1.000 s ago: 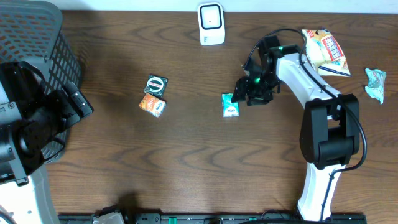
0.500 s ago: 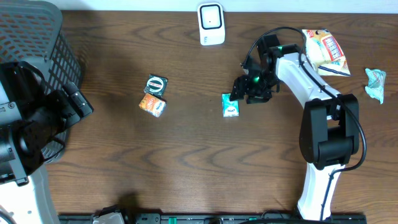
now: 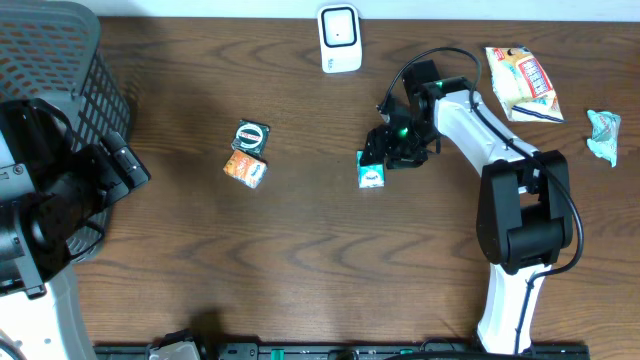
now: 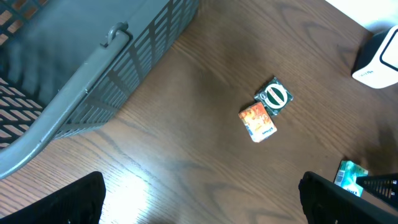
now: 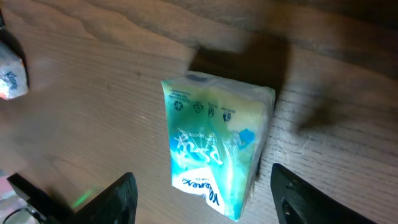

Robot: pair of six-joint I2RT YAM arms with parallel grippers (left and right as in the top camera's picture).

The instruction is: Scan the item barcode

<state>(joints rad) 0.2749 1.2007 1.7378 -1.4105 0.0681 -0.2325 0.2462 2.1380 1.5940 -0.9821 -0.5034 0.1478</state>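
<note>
A soft plastic tissue packet, teal fading to white with glossy wrinkled film, lies flat on the dark brown wood-grain tabletop, right of centre in the overhead view. The right jaws stand open astride it and grip nothing. From the right wrist camera the packet fills the middle of the frame, small printed symbols along its upper edge, with one dark finger at lower left clear of it and the other at lower right close to its edge; contact there cannot be told. Overhead shows none of that print.

The left jaws gape fully wide and hold nothing, their black fingertips in the bottom corners of the left wrist view. That view catches the grey plastic lattice basket at upper left, with its rim and slatted wall; overhead shows it in the upper left corner.

Left of centre overhead sit a dark square sachet with a round green-and-white emblem and, just below and touching it, a small orange packet. A white boxy scanner with rounded corners stands at top centre. At upper right lie a crinkled white-and-red snack bag and, at the right edge, a crumpled pale teal wrapper
</note>
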